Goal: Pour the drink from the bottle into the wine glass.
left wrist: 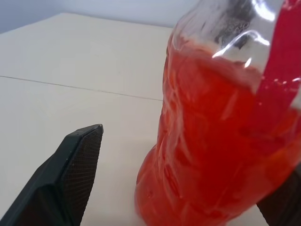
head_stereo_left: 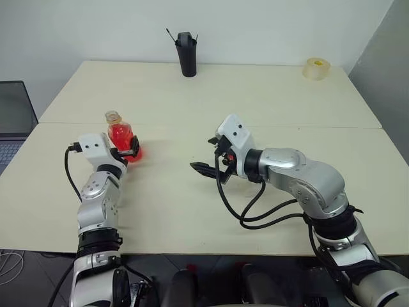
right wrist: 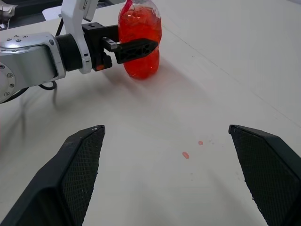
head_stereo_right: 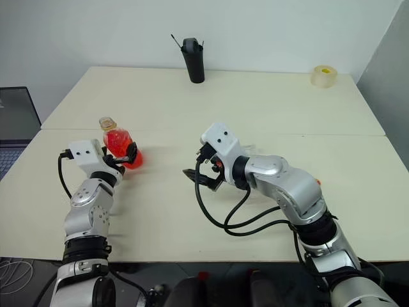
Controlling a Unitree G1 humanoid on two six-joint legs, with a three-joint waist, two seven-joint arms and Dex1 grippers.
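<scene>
The bottle [head_stereo_left: 121, 139] stands on the counter [head_stereo_left: 268, 102], between the open left tool [head_stereo_left: 131, 152]'s fingers; contact unclear. Thin, full: grip mid-body, gently. Right tool [head_stereo_left: 203, 169] open.

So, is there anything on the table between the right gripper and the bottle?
Nothing visible stands in the way. Between the open right gripper and the bottle lies bare table, with a few small red drops on it. The open left gripper brackets the bottle.

Both end effectors, left [right wrist: 129, 49] and right [head_stereo_left: 204, 169], hang spread wide.
</scene>
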